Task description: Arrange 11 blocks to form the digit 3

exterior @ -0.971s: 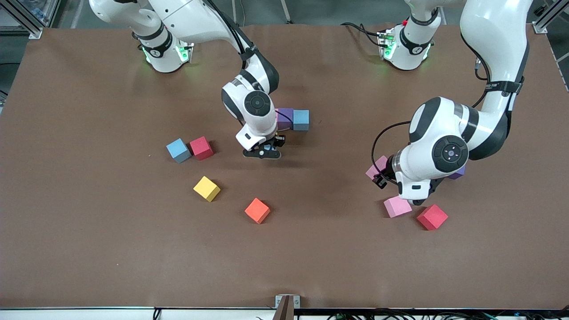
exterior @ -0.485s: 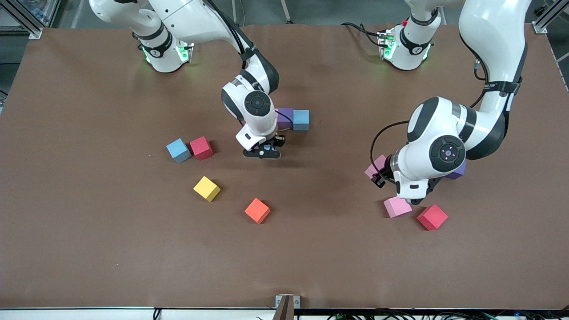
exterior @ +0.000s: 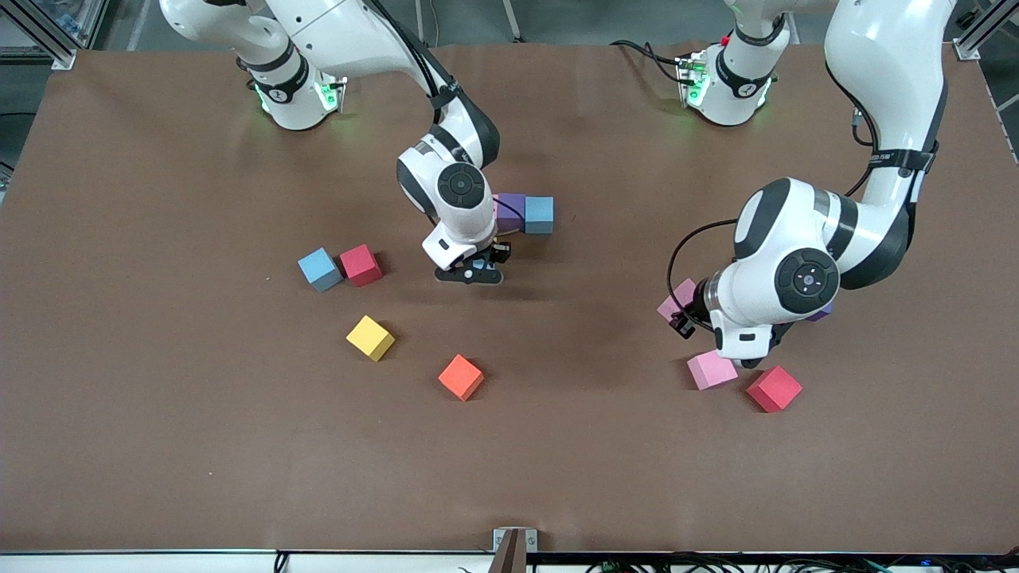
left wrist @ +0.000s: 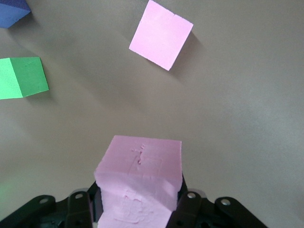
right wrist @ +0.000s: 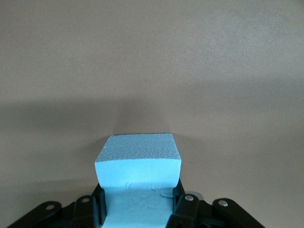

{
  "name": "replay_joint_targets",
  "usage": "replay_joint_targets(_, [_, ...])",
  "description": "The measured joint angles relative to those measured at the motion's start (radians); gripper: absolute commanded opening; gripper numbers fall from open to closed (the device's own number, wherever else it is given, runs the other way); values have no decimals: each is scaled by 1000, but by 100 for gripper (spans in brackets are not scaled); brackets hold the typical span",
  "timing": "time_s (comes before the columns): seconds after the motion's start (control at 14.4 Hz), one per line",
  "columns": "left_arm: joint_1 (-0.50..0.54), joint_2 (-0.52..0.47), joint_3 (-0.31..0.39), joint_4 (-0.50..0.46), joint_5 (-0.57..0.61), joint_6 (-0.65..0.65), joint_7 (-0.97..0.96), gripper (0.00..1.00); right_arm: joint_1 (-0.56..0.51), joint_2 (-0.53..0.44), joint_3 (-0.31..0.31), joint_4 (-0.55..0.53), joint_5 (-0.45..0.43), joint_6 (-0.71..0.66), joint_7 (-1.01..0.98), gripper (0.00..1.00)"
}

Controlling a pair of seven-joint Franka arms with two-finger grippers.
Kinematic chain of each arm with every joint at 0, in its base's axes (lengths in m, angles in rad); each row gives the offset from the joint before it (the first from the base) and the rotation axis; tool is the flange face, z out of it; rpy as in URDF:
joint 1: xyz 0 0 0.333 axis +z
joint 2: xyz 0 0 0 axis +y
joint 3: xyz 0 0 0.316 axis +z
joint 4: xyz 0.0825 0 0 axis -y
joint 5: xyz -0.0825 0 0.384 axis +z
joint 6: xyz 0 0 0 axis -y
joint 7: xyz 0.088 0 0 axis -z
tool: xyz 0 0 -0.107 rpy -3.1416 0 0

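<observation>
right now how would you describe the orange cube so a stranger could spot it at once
Start at the right gripper, shut on a light blue cube near the table's middle. Come toward the front camera from it: the orange cube sits alone on bare table, touching nothing. Its nearest neighbour is a yellow cube, and it is the only orange one.

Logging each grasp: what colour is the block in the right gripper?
Light blue block, clamped in the right gripper; clearest in the right wrist view.
</observation>
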Motion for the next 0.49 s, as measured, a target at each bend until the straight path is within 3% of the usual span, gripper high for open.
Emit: replay_joint_targets(0.49, [-3,6,-1,-1,0,0,2,24,0,3,0,0,0,0,0,2])
